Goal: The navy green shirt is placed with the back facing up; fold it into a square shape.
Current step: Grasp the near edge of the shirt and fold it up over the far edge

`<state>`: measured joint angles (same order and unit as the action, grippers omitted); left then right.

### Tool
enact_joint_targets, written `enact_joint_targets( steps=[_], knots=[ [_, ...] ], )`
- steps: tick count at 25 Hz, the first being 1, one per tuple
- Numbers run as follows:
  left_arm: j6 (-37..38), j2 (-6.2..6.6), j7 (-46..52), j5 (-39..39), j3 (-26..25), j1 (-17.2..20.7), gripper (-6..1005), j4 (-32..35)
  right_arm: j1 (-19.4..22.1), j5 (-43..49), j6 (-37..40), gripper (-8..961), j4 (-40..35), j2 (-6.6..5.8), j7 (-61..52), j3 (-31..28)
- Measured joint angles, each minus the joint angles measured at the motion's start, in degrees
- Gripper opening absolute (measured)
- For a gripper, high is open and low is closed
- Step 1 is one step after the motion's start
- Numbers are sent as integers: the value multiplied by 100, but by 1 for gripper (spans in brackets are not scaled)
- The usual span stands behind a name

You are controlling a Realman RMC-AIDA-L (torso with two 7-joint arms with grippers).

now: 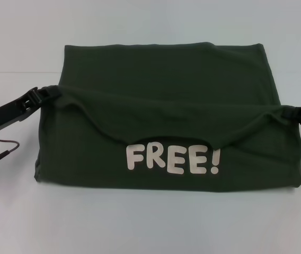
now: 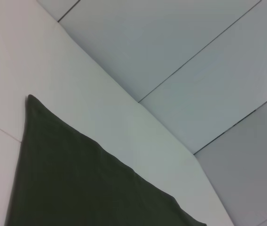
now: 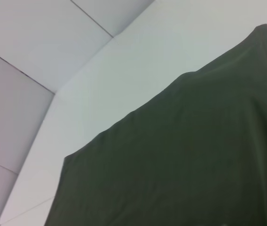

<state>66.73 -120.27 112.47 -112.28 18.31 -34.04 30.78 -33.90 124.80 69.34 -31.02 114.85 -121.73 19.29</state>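
The navy green shirt (image 1: 166,79) lies on the white table (image 1: 150,222), partly folded. A front layer with cream "FREE!" lettering (image 1: 173,160) faces me. Its upper edge hangs stretched between both grippers and sags in the middle. My left gripper (image 1: 54,92) is shut on the left end of that edge. At the right end, my right gripper (image 1: 290,112) pinches the fabric. Each wrist view shows only dark green shirt cloth (image 2: 86,183) (image 3: 180,155) over the table, with no fingers visible.
White table surface (image 2: 77,80) surrounds the shirt on all sides. Beyond the table edge, grey wall panels (image 2: 185,42) (image 3: 25,42) show in both wrist views. A thin cable (image 1: 5,148) loops off my left arm at the left border.
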Motion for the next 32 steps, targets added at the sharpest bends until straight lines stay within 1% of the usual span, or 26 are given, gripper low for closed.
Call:
enact_joint_targets(
  steps=[6, 13, 16, 19, 25, 29, 32],
  knots=[
    [-273, -54, -79, 2, 176, -104, 26, -2, -149, -19, -292, 157, -13, 6, 28, 68],
    [-373, -78, -151, 124, 188, -123, 26, -2, -289, -40, -483, 165, 0, 37, 200, 75],
    [-463, -108, -167, 148, 198, -128, 26, -2, -305, -40, -617, 168, 0, 70, 212, 105],
    [-579, -152, -214, 151, 214, -129, 25, -2, -305, -44, -794, 172, 5, 136, 220, 264],
    [-725, -246, -326, 155, 217, -129, 25, -2, -300, -44, -990, 179, 9, 204, 227, 409],
    [-912, -351, -391, 262, 201, -128, 26, -17, -304, -40, -1172, 183, 35, 226, 187, 479],
    [-1114, -369, -598, 471, 206, -136, 26, -256, -306, -43, -1306, 187, 71, 240, 158, 521]
  ],
)
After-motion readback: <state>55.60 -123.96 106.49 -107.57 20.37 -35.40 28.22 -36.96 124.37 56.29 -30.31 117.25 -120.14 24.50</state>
